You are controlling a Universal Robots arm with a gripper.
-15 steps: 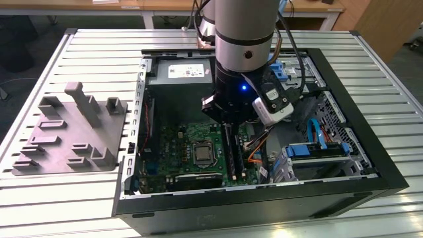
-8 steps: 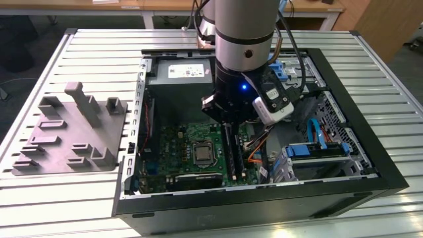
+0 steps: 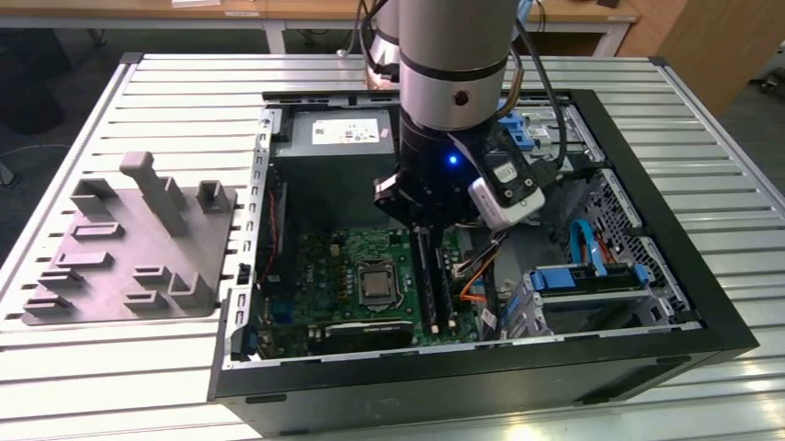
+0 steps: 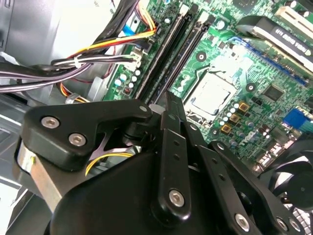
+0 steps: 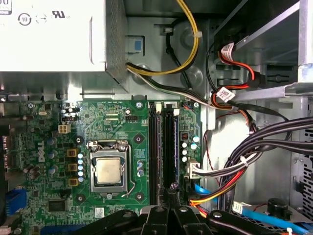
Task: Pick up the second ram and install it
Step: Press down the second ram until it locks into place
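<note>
Exterior view: a black, open computer case (image 3: 491, 367) is seen lying on a ribbed aluminium surface (image 3: 123, 367). Inside it, at the near side, a green motherboard (image 3: 319, 266) is laid flat, with a square silver CPU socket (image 3: 371, 282) close to its middle. Just to the exterior view's right of the socket, two long black memory slots run from near to far.

The second ram (image 5: 168, 147), a dark, thin, narrow memory card, is seen edge-on in the first wrist view. It stands in the slot farther from the socket, and it also shows in the second wrist view (image 4: 164, 54).

The black pincer (image 3: 424, 234) is lowered over the middle of the slots. In both wrist views (image 5: 169, 192) (image 4: 167, 100) its tips are pressed together with no gap showing between them. Whether the card's edge is touched or pinched cannot be told.

On the exterior view's right, blue-tabbed drive brackets (image 3: 589, 276) are mounted in the case. On the exterior view's left, outside the case, a grey moulded plate with upright blocks (image 3: 123, 248) rests on the surface, well apart from the pincer.

Farther back, a grey metal power supply box (image 3: 337, 138) is fitted against the far wall. The silver-and-black robot arm (image 3: 454, 64) rises above it.
</note>
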